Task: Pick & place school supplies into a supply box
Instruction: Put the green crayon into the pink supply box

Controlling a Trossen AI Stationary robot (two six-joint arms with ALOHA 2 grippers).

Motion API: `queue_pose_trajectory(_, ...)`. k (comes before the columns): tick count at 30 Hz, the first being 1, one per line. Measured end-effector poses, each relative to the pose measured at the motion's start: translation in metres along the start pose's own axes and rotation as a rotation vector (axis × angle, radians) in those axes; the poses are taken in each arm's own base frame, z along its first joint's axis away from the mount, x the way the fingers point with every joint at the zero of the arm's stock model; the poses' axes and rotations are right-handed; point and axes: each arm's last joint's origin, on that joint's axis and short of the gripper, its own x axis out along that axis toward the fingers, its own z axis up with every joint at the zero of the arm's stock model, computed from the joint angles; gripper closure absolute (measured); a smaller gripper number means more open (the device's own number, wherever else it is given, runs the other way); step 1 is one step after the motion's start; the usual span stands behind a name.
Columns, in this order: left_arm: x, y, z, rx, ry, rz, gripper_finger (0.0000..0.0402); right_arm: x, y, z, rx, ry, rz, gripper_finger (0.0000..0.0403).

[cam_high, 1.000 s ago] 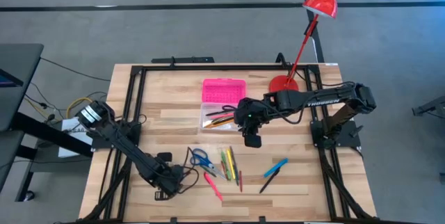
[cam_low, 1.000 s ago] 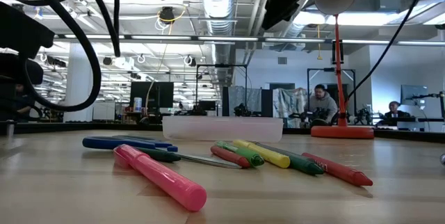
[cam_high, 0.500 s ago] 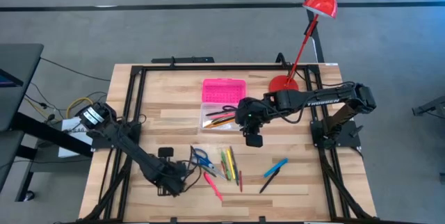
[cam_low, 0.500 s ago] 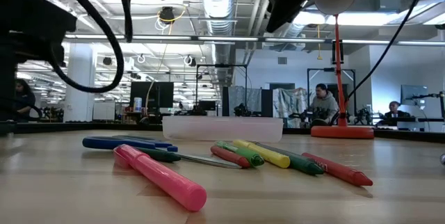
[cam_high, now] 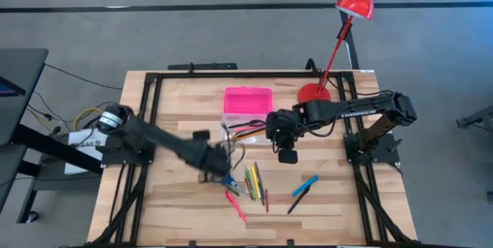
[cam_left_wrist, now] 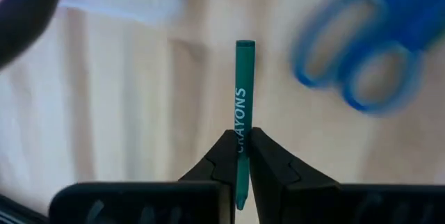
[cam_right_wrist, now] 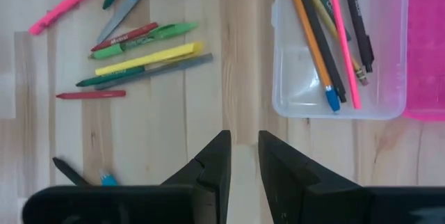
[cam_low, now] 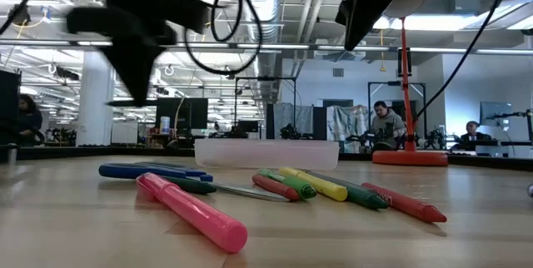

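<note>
My left gripper is shut on a green crayon marked CRAYONS. It hangs over the blue-handled scissors near the table's middle. The supply box has a clear base holding several pens and a pink lid lying open on its far side. More school supplies lie on the wood: crayons, markers and a pink marker. My right gripper hovers open just right of the box, nothing between its fingers. My left gripper pinches the green crayon between its two fingertips, on the lettered wrapper toward one end. The fingers come steeply from above. The longer part of the crayon sticks out past the fingertips, clear of the table.
A red desk lamp stands with its base at the back right. A blue pen and a black one lie at the near right. Black frame rails run along the table's sides. People sit in the room beyond.
My left gripper has swung up from the table's near left toward the right and far edges, ending over the scissors near the box, still shut. The pile of supplies and the box have not moved.
</note>
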Motion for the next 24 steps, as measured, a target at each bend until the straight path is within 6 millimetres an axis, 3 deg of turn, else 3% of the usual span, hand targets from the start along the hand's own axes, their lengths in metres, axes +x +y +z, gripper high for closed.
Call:
queue_pose_trajectory(7, 0.018, 0.060, 0.048, -0.092, -0.180, -0.081, 0.0389, 0.000, 0.012, -0.002, -0.016, 0.012, -0.027, 0.0336)
queue_pose_trajectory(14, 0.028, 0.105, 0.074, -0.172, -0.357, -0.121, 0.0389, 0.000, 0.024, -0.004, 0.022, 0.005, -0.080, 0.0336)
queue_pose_trajectory(18, 0.033, 0.121, 0.077, -0.180, -0.385, -0.143, 0.0388, 0.000, 0.033, -0.005, 0.033, -0.003, -0.109, 0.0336)
queue_pose_trajectory(24, 0.051, 0.126, 0.083, -0.147, -0.363, -0.188, 0.0388, 0.000, 0.043, -0.007, 0.057, -0.016, -0.147, 0.0336)
